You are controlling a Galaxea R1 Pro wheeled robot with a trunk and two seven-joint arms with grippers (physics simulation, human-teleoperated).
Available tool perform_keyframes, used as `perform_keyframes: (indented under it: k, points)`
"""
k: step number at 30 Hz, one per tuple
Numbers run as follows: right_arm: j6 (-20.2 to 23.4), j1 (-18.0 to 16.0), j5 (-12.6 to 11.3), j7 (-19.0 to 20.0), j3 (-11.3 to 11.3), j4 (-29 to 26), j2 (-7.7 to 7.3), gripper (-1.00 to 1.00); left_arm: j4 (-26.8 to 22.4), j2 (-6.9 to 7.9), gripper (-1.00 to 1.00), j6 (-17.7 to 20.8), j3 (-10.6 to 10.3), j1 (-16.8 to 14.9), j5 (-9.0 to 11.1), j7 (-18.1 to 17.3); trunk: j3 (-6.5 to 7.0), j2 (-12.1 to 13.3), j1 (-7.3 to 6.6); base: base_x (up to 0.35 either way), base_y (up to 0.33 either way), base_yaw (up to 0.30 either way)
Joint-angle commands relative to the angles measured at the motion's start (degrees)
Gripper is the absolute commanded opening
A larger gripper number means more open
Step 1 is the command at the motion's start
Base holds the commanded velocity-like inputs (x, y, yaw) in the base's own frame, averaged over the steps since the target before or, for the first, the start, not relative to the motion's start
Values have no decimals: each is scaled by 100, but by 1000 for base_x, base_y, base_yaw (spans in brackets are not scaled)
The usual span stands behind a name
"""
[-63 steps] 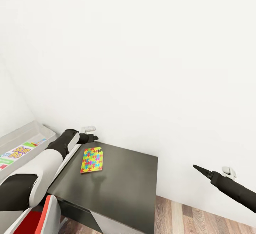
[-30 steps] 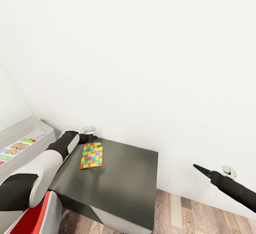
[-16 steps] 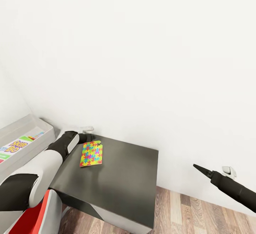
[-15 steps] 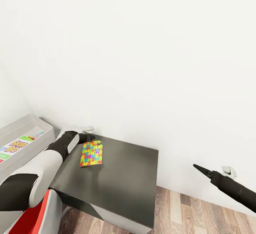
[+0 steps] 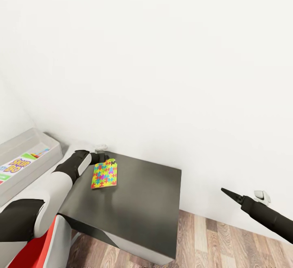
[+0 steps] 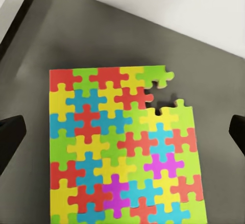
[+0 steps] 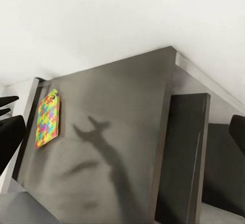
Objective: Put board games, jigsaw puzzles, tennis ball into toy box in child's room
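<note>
One SKIP-BO game box (image 5: 16,165) lies in the toy box (image 5: 38,139).

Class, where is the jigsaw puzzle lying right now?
In the head view the jigsaw puzzle lies flat on the dark table, near its far left corner by the white wall, just beyond the left gripper.

The dark grey tabletop (image 5: 138,194) was left bare around the flat multicoloured jigsaw puzzle (image 5: 104,173); approach from behind was blocked by the white wall (image 5: 162,76) close by.
</note>
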Motion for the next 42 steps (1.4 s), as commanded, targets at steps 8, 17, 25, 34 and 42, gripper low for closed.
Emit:
perform_keyframes:
  k: [8, 17, 25, 34, 42]
  points:
    - [30, -6, 8, 17, -8, -2, 13, 100, -8, 29, 100, 23, -34, -4, 46, 3, -86, -11, 3, 0, 0, 0]
    - [26, -6, 8, 17, -8, -2, 10, 100, 0, 214, 100, 39, 12, -4, 76, -58, -171, -11, 3, 0, 0, 0]
    - [22, -6, 13, 17, -7, -3, 23, 100, 1, 326, 100, 47, 26, -4, 89, -100, -246, -11, 3, 0, 0, 0]
    - [21, -6, 16, 8, -8, -4, 24, 100, 1, 328, 100, 45, 32, -4, 96, -112, -331, -11, 3, 0, 0, 0]
    - [21, -6, 15, 8, -7, -2, 28, 100, 1, 435, 100, 88, 81, -4, 99, -764, -406, -11, 3, 0, 0, 0]
